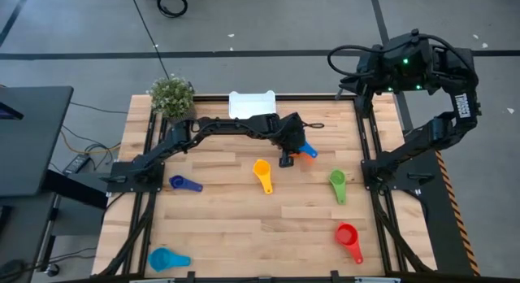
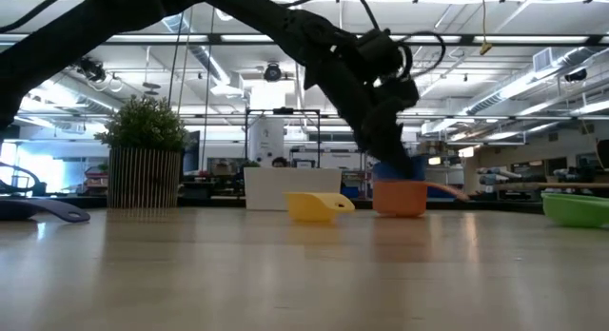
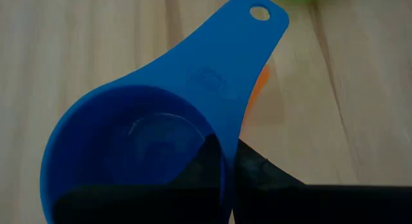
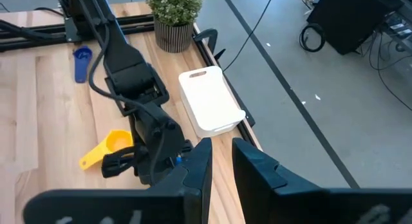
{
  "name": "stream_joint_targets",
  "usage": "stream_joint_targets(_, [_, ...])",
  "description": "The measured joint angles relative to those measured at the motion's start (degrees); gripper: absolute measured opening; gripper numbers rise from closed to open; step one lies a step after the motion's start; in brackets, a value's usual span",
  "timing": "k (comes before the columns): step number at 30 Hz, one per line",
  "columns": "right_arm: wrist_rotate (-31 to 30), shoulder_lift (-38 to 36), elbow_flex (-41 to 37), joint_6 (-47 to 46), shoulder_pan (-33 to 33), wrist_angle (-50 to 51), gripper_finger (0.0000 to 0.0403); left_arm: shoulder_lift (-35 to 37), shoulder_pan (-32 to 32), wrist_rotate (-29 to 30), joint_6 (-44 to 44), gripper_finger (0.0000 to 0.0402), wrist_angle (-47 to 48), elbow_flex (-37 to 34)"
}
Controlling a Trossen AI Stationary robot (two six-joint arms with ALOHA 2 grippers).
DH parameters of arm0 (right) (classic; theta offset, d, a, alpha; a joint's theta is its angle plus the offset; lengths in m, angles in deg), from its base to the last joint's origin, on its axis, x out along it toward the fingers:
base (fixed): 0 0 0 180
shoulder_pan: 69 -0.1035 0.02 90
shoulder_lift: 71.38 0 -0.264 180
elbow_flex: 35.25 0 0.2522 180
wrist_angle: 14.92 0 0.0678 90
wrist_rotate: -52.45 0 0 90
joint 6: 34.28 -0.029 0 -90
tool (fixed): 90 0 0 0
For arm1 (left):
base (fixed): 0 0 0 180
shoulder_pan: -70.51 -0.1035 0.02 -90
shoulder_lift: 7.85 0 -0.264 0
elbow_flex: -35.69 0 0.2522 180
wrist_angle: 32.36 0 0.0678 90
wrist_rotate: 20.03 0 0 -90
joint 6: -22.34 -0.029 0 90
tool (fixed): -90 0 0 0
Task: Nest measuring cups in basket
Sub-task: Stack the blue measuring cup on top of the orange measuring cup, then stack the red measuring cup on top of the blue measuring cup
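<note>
Left gripper (image 1: 291, 150) clamping the rim of a blue measuring cup (image 3: 138, 147), sitting in the orange cup (image 2: 400, 197) just at five o'clock of the white basket (image 1: 253, 103); yellow cup (image 1: 262, 175) lying at seven o'clock of that pair. Right gripper (image 4: 219, 163) waiting raised off the table's one o'clock corner, fingers a little apart, holding nothing.

Orange cup (image 3: 262, 89) mostly hidden beneath blue cup (image 3: 154, 134); green cup (image 2: 579, 209) cut by low view's edge.
</note>
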State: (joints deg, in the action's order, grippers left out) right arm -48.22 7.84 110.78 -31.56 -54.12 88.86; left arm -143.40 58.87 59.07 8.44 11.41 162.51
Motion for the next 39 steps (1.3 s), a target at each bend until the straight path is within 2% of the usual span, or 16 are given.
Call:
stream_joint_targets(15, [0.02, 0.00, 0.00, 0.90, 0.00, 0.00, 0.0067, -0.43, 0.94, -1.01, -6.64, 0.0011, 5.18, 1.63])
stream_joint_targets(26, [0.27, 0.00, 0.00, 0.90, 0.00, 0.00, 0.0067, -0.65, 1.01, -0.96, -7.74, 0.0087, 7.83, 1.97])
stream_joint_targets(31, [0.27, 0.00, 0.00, 0.90, 0.00, 0.00, 0.0067, -0.65, 0.97, -0.27, -7.74, 0.0104, 12.26, 5.57])
stream_joint_targets(39, [0.33, 0.00, 0.00, 0.90, 0.00, 0.00, 0.0067, -0.63, 0.83, 2.25, -7.82, 0.0107, 23.44, 19.22])
